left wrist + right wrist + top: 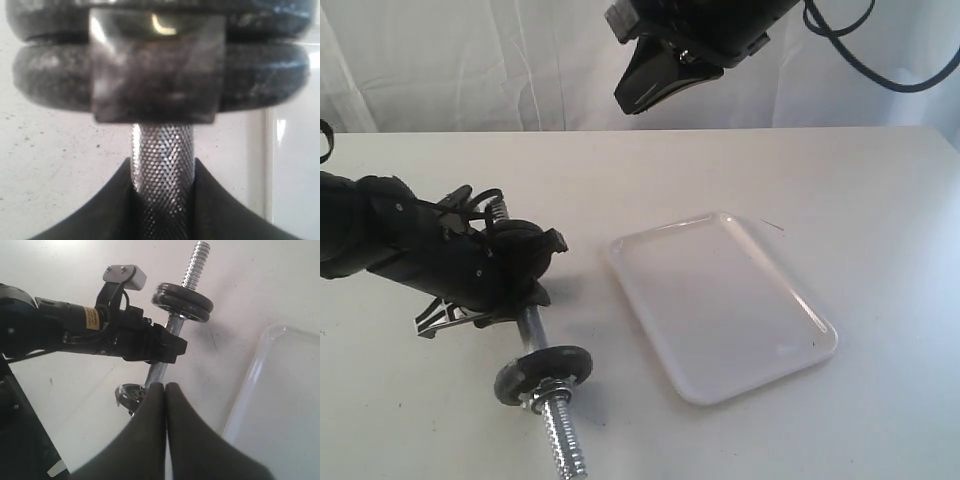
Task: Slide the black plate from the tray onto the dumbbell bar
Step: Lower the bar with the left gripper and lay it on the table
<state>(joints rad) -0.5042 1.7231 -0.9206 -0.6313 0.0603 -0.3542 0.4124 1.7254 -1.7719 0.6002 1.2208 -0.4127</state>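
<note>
Knurled chrome dumbbell bar point(162, 160); matte black plate point(570, 362); glossy white plastic tray point(720, 300).

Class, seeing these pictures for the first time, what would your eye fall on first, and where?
The chrome dumbbell bar is at the front left of the table, two black discs stacked near its threaded end, the left hand clamped on its middle. Right of it sits a bare white tray, and the shut right hand hangs above.
</note>
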